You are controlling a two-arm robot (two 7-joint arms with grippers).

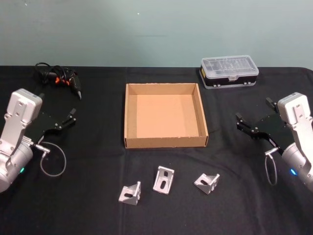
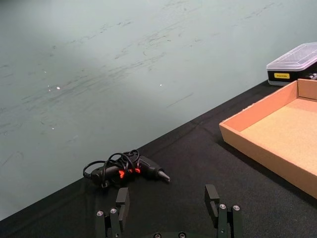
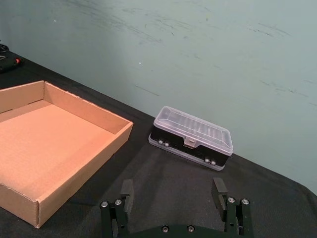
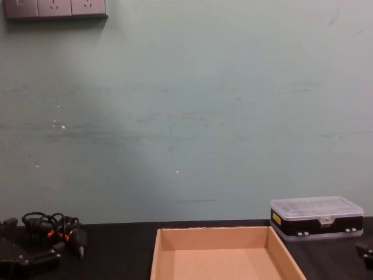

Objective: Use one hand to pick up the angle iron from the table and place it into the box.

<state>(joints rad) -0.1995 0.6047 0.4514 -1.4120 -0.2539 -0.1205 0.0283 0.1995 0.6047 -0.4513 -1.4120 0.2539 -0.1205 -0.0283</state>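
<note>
A pale teal wall [image 1: 146, 19] is being seen behind a black table [image 1: 98, 152]. Socket plates [image 4: 55, 7] high on the wall are being caught by the chest view. The open brown box [image 1: 166, 142] is being shown mid-table in the head view, empty, its near wall facing the robot.

The left gripper [image 2: 167, 193] is being held above the table at the left, well apart from the box, with its fingers spread wide and nothing between them. The right gripper [image 3: 172, 186] is being held the same way at the right, wide open and empty.

A black case [image 1: 229, 72] with a clear lid is being seen beyond the box's far right corner. A cable tangle [image 1: 57, 77] with orange marks is being seen at the far left.

Three angle irons are being shown by the head view, on the table near the box's near wall, in a row running left to right: left angle iron [image 1: 130, 193], middle angle iron [image 1: 164, 179], right angle iron [image 1: 207, 182]. The middle one's slotted face is being turned toward the robot, its long axis running roughly toward the box; the outer two are being seen angled, slots running diagonally.
</note>
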